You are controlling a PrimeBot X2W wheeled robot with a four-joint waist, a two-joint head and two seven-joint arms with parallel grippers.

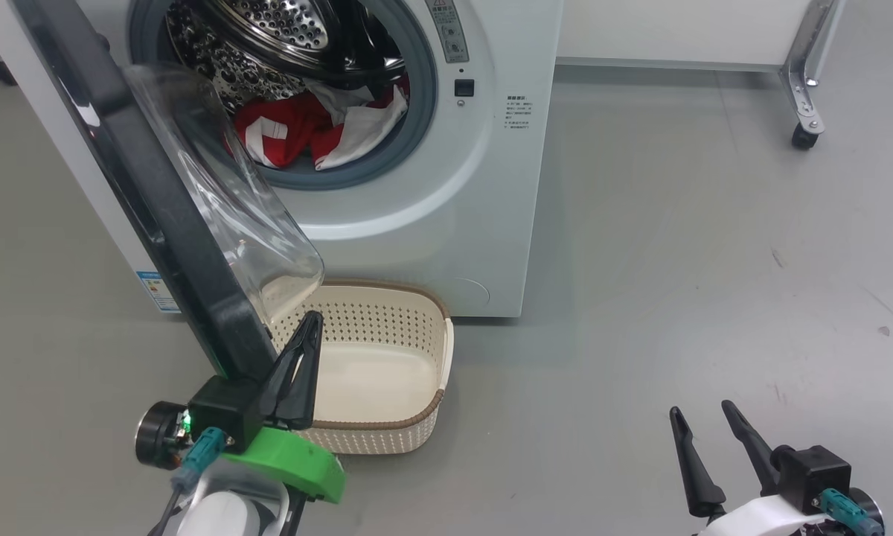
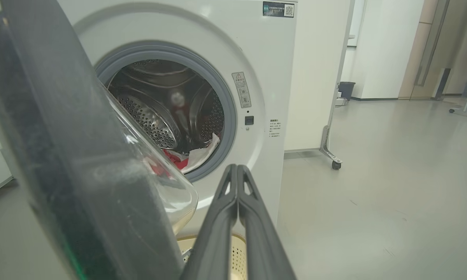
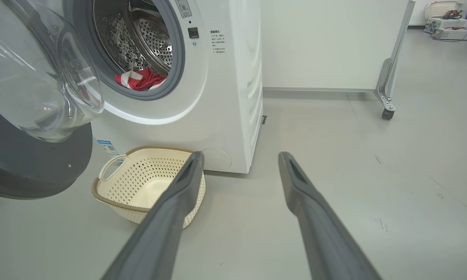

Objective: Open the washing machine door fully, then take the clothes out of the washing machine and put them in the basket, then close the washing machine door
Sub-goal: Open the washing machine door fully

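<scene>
The door [image 1: 156, 208] stands part open at the left, its edge slanting down to the left gripper [image 1: 311, 320]. That gripper's fingers are pressed together just right of the door's lower rim, perhaps touching it, so the left arm is nearer for pushing it wider. Beyond sits the empty basket [image 1: 424, 313]. The clothes [image 1: 298, 134] lie higher, in the washing machine [image 1: 484, 193] drum. The right gripper [image 1: 701, 409] hangs spread, well apart.

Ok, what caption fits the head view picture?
Open door, red clothes in the washing machine, empty basket, left pincer shut.
</scene>
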